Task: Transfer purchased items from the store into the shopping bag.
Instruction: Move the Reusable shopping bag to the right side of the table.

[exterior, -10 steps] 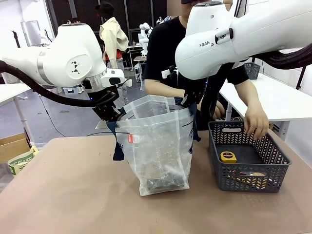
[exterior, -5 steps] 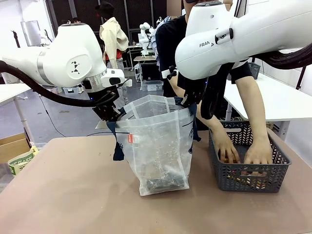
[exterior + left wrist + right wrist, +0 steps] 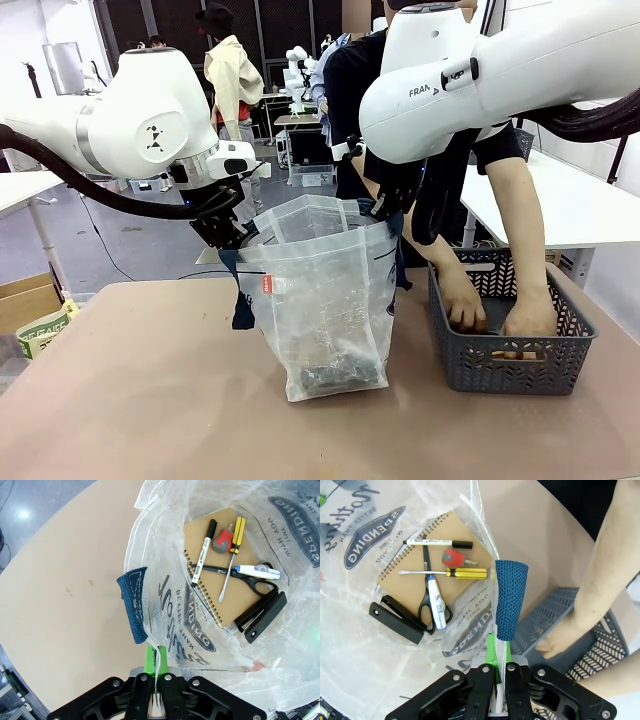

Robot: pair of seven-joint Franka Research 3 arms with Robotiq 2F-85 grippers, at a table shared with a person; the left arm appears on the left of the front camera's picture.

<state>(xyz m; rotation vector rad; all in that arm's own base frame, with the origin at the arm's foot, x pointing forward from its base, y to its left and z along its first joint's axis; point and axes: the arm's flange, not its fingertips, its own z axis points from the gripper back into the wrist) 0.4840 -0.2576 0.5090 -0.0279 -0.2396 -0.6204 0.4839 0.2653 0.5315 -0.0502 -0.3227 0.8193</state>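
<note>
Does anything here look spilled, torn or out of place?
Nothing stands out. The shopping bag stands upright, its rim pinched by the left gripper and right gripper; the notebook and screwdriver lie flat inside. The person's hands are in the basket.

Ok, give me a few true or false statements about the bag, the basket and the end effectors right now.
1. The left end effector and right end effector are each shut on the bag rim. True.
2. The bag is empty. False: a notebook, screwdriver, scissors and stapler lie in it.
3. The person's hands are in the basket. True.
4. The basket stands on the robot's left of the bag. False: it stands on the robot's right.
</note>
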